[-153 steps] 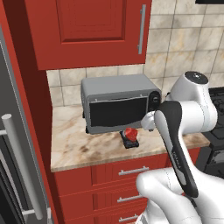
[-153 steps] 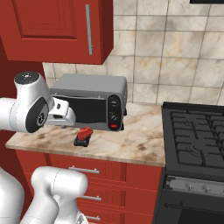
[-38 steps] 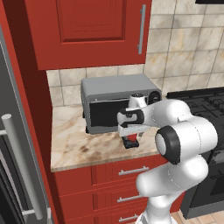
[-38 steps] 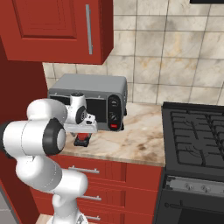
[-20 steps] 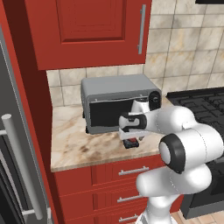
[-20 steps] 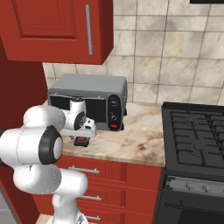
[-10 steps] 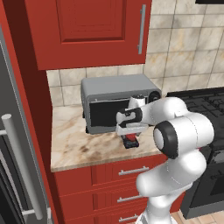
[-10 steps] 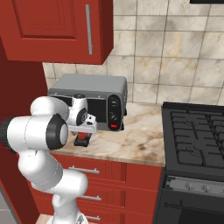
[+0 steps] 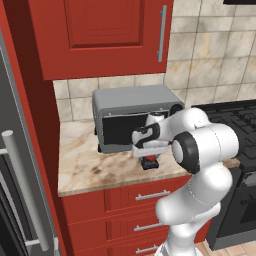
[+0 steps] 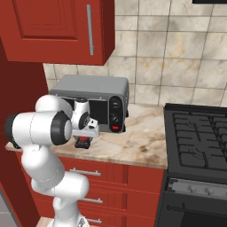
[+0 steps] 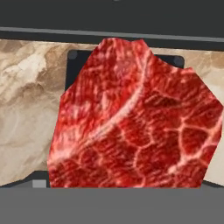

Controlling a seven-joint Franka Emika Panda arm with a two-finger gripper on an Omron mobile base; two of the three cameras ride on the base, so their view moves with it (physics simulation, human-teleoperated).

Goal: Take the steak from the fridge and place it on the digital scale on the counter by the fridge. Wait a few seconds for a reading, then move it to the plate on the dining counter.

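Steak (image 11: 131, 118) fills the hand view, sitting over the digital scale (image 11: 72, 65), whose black corners poke out above it left and right. Fingertips aren't visible there, so I can't tell whether the pincer is spread or closed, or whether it has any grip on the meat. From the base cameras the gripper (image 9: 148, 151) hangs right over the steak (image 9: 149, 162), on the counter (image 9: 90, 170) just in front of the toaster oven (image 9: 132, 122); the right base camera puts gripper (image 10: 83, 133) and steak (image 10: 82, 142) near the counter's front edge, ahead of the oven door. Change: several seconds ago the steak lay on the scale alone with the arm pulled back; the hand has since come down onto it, was slightly higher a moment ago, and now reads lower with the elbow swung round. Steak's spot in front of the oven looks unchanged, so my read is that the weighing wait is over and this is the re-grasp. Plate and dining counter leg still to do. Beyond the oven: tiled wall, red upper cabinet (image 9: 100, 35); fridge handle (image 9: 25, 190) at far left.
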